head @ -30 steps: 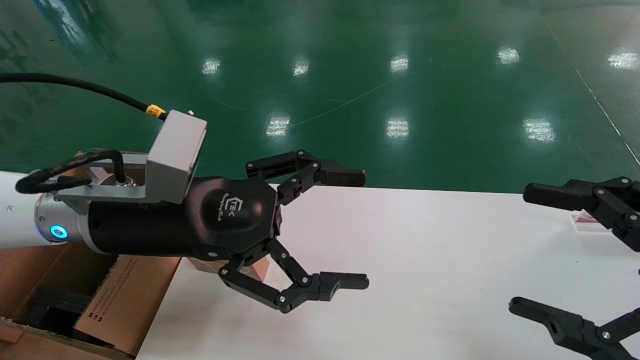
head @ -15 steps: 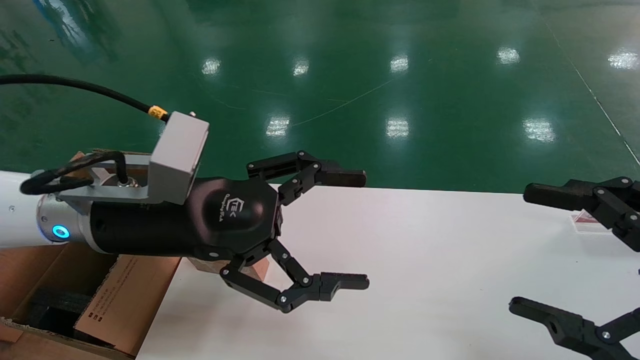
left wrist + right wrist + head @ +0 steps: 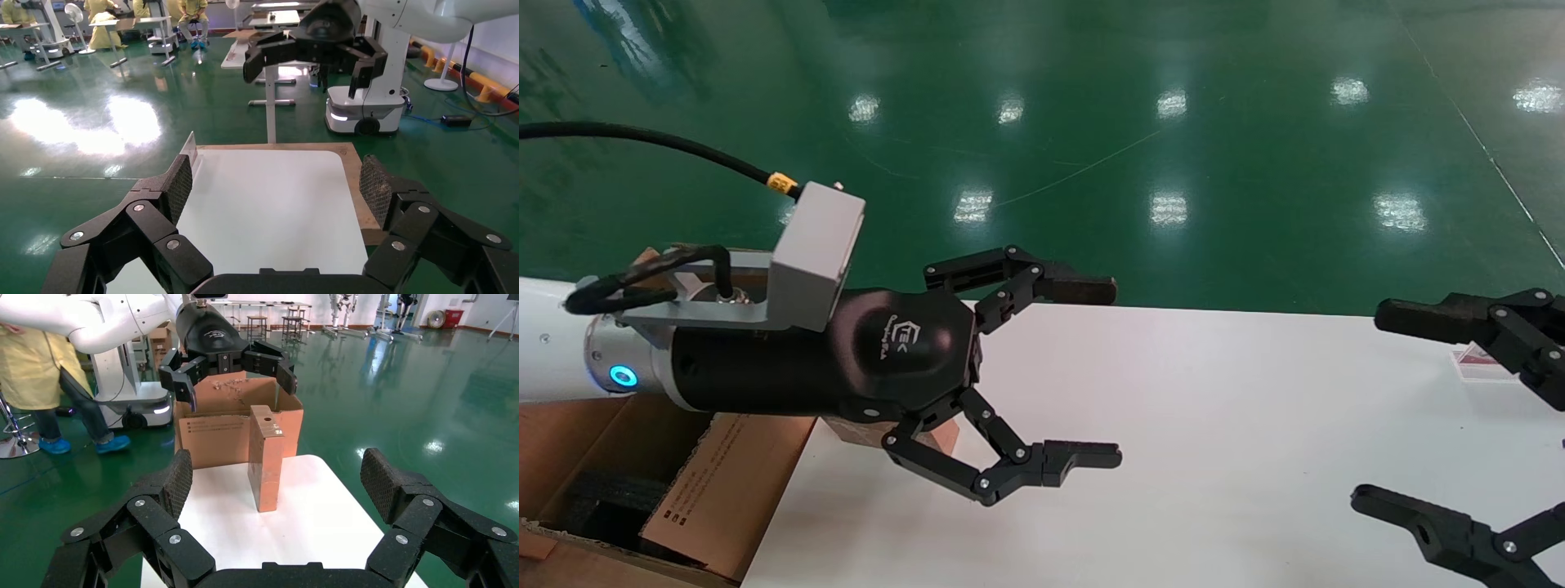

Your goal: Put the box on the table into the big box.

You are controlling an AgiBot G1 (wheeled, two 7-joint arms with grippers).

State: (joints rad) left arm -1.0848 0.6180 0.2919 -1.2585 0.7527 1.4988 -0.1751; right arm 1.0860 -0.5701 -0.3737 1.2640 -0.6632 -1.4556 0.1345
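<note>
So the left gripper [image 3: 1083,371] is spread wide with nothing in it, hovering over the white table [image 3: 1214,425] with meshy pads on its black fingertips [image 3: 180,184]. The small brown cardboard box [image 3: 265,456] stands upright on the smooth tabletop, mostly hidden under that gripper's body in the head view, around 8 o'clock. The big box [image 3: 715,490], a ragged carton, sits just beside the table edge. The right gripper [image 3: 1385,408] at 4 o'clock is wide too, empty.

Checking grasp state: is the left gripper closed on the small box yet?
No. In the right wrist view the left gripper hangs open above the box, which stands upright on the table, untouched.
</note>
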